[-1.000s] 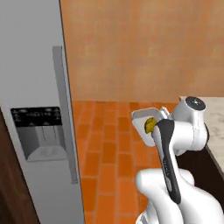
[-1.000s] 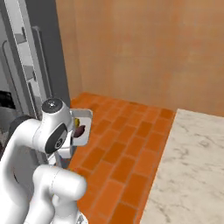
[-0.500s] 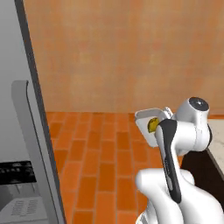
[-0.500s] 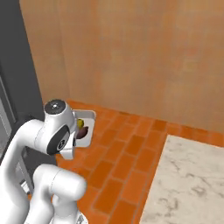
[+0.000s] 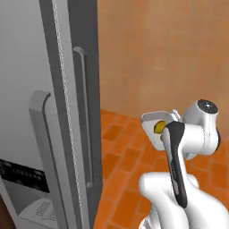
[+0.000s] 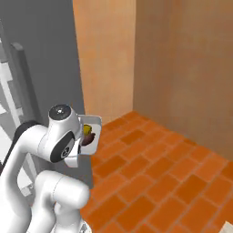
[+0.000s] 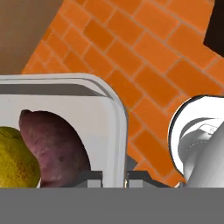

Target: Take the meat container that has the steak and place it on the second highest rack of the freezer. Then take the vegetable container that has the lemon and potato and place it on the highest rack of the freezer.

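My gripper (image 7: 114,178) is shut on the rim of the vegetable container (image 7: 83,100), a shallow white tray held up in the air. In it lie the yellow lemon (image 7: 15,157) and the dark purple-brown potato (image 7: 54,144), side by side. The same tray (image 5: 154,125) hangs in front of my wrist with the lemon (image 5: 159,128) showing, and the tray (image 6: 92,132) sits close beside the freezer. The grey freezer (image 5: 31,67) stands at the left with its long bar handles (image 5: 83,112) and black panel (image 5: 22,174). The meat container and steak are out of view.
Orange brick floor (image 6: 154,173) spreads below the tray. Tan walls (image 6: 182,63) meet in a corner behind it. The freezer's grey side (image 6: 45,59) rises right behind my arm, with a bar handle (image 6: 22,82) and white inner parts (image 6: 5,86) at the far left.
The whole picture has shifted as the base drives and turns: the freezer now looms closer at the left. The tray stays held in the gripper at about the same place before the arm.
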### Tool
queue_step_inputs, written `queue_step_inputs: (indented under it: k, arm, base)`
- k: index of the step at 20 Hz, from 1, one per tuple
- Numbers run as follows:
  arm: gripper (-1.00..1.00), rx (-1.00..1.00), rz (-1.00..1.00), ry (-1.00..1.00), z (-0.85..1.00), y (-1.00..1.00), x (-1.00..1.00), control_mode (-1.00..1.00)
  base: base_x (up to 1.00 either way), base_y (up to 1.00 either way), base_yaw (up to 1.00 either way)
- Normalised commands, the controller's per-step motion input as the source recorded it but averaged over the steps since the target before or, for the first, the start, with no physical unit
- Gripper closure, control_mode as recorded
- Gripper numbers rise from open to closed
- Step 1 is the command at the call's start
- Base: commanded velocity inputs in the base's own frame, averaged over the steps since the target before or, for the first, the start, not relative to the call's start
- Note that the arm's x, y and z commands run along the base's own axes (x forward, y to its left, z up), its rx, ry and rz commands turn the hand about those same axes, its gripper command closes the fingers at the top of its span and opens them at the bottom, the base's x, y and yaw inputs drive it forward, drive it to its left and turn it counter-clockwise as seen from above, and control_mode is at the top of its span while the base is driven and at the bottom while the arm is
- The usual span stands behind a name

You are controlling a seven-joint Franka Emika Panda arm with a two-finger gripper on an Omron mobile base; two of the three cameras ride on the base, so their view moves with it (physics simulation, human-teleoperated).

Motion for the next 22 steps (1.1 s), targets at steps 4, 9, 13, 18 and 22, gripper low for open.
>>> queue_step_inputs:
  k: [4, 9, 13, 18, 22]
  arm:
    - [1.00, 0.00, 0.00, 0.00, 0.00, 0.00, 0.00, 1.00]
    - [1.00, 0.00, 0.00, 0.00, 0.00, 0.00, 0.00, 1.00]
    - [1.00, 0.00, 0.00, 0.00, 0.00, 0.00, 0.00, 1.00]
    - [1.00, 0.00, 0.00, 0.00, 0.00, 0.00, 0.00, 1.00]
    - [1.00, 0.00, 0.00, 0.00, 0.00, 0.00, 0.00, 1.00]
  base:
    - [0.93, -0.60, 0.72]
    - [0.59, -0.71, 0.72]
    - [0.01, -0.44, 0.74]
    - [-0.05, -0.08, 0.71]
    - [0.00, 0.00, 0.62]
